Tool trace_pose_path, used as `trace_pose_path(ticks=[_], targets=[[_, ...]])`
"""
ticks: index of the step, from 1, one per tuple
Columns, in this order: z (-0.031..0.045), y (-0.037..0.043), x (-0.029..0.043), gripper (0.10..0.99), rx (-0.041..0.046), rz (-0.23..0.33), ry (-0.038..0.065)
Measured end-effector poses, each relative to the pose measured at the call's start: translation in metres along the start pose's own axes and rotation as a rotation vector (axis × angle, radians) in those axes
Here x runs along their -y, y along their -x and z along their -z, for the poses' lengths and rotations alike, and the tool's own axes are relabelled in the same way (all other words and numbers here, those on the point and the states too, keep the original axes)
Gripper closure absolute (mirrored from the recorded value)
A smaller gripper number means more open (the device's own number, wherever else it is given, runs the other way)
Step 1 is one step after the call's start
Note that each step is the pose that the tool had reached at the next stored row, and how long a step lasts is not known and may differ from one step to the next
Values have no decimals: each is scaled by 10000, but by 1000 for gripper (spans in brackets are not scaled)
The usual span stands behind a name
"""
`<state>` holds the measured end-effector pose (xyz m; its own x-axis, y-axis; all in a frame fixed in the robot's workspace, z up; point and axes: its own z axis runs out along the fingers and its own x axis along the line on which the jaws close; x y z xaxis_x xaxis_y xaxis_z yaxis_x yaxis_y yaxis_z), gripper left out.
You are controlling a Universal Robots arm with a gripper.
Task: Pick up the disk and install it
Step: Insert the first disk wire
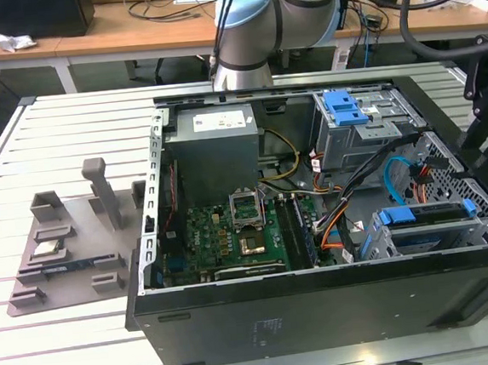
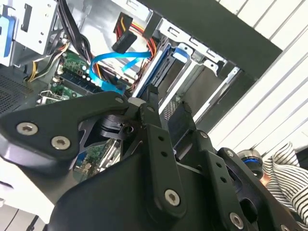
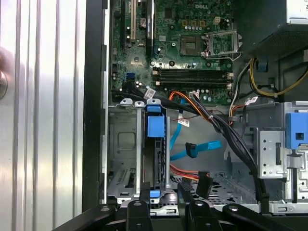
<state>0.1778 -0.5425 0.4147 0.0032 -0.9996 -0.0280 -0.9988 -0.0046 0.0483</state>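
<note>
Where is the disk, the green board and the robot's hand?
disk [image 3: 155, 144]: first wrist view, on its upturned edge in the bay.
green board [image 1: 231, 230]: exterior view, on its middle.
end effector [image 3: 163, 195]: first wrist view, between its fingertips.

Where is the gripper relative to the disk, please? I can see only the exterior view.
Observer: In the first wrist view the gripper is close to one end of the disk, which stands on edge in its cage.
Operator: Thank you. Is the blue cable plugged into the disk?
Observer: No. The blue cable lies loose beside the cage, and its plug is apart from the disk.
</note>
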Motion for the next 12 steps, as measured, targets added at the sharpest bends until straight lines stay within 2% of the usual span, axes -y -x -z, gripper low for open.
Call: trace_pose_path(ticks=[7, 12], targets=[[-14, 69, 129, 725, -83, -3, 1], [-33, 162, 203, 725, -137, -7, 0]])
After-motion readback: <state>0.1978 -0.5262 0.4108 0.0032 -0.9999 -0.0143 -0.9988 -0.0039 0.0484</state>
